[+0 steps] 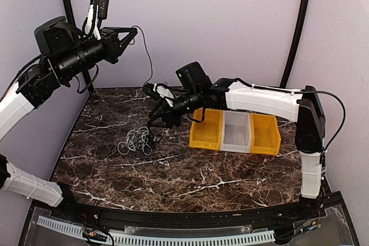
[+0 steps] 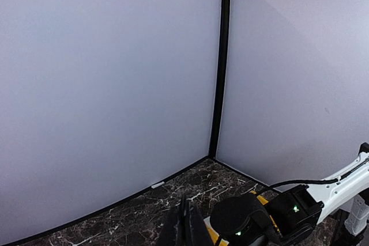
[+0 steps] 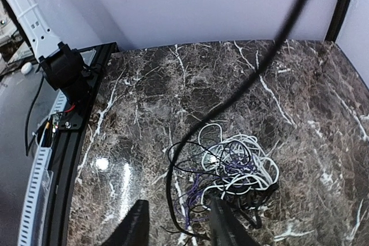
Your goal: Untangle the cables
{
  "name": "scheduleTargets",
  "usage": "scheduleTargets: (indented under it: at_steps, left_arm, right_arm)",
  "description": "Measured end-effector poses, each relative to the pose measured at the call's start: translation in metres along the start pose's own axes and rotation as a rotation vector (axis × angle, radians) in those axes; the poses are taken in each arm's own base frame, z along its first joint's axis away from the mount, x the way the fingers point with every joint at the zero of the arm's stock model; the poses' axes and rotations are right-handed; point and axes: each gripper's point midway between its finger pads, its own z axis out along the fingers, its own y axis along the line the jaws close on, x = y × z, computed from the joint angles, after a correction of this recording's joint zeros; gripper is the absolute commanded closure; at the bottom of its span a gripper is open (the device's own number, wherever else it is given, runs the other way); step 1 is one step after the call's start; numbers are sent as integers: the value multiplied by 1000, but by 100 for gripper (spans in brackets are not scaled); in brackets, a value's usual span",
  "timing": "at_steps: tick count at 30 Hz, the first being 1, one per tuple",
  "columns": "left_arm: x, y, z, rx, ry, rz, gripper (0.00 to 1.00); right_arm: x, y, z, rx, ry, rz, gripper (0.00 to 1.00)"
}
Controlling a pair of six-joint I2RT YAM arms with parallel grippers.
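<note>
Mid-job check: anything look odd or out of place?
One thin black cable hangs in the air from the raised left pincer down toward the tangled clump of white and black cables. The right pincer stands open over that clump. Nothing spilled.

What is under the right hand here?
The cables, a white, black and purple clump, lie on the table below the right hand. One black strand passes between its fingers; part of the clump is hidden by them.
</note>
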Motion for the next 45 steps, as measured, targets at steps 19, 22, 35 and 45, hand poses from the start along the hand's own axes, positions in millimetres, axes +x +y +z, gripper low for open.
scheduleTargets:
  at_steps: [19,22,35,45]
  left_arm:
    - [80,27,-9,-138,117,17,49]
    - [115,23,-5,-103,185,14,41]
    - [208,-2,-8,49,349,-82,38]
    - [206,0,-9,38,330,-79,38]
  right_arm:
    - [-81,9,-163,143,-192,-123,100]
    - [-83,-4,-202,223,-211,-134,100]
    - [-22,-76,-292,490,-148,-1,100]
    - [10,-73,-354,670,-99,13,100]
